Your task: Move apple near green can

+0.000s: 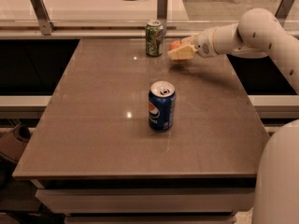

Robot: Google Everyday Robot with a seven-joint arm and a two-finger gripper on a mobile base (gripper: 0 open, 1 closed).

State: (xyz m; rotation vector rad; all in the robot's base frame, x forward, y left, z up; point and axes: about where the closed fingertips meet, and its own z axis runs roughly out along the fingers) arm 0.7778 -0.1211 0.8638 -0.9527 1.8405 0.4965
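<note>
The green can [154, 38] stands upright near the far edge of the table [107, 139]. My gripper [180, 52] reaches in from the right, just right of the green can and low over the table. It is shut on the apple [175, 45], of which only a red-orange patch shows behind the pale fingers [182, 53]. The apple is a short gap from the can.
A blue Pepsi can [161, 106] stands upright in the middle of the table. My white arm [252, 31] spans the right side. A rail with metal posts [39, 10] runs behind the far edge. My base [280, 176] is at the right front.
</note>
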